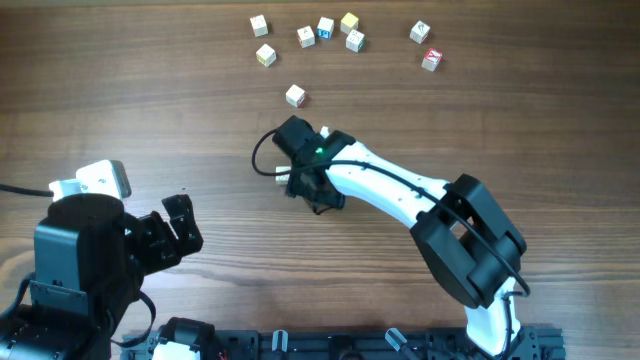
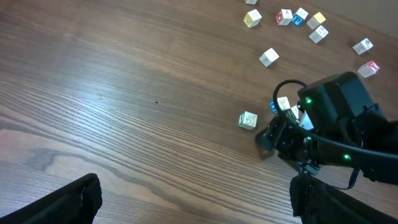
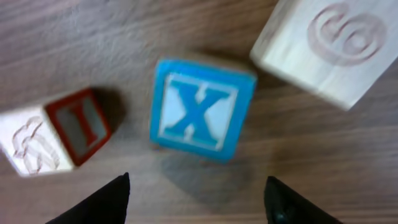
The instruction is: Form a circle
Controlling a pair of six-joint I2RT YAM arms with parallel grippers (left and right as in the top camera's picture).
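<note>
My right gripper (image 3: 198, 202) points down at the table with its jaws open and nothing between them. Just ahead of its tips lies a cube with a blue X face (image 3: 202, 109). A cube with a red I face (image 3: 78, 127) lies to its left and a pale cube (image 3: 329, 43) to its upper right, each a little apart. These belong to the circle, which the right gripper (image 1: 303, 168) mostly hides from overhead. In the left wrist view a pale cube (image 2: 247, 119) lies beside that gripper. My left gripper (image 2: 196, 202) is open over bare wood at the near left.
Several loose letter cubes are scattered along the far edge, among them a red-faced one (image 1: 431, 59), a blue-faced one (image 1: 325, 28) and a lone pale one (image 1: 295, 95) nearer the middle. The right arm (image 1: 400, 195) stretches across the table's centre.
</note>
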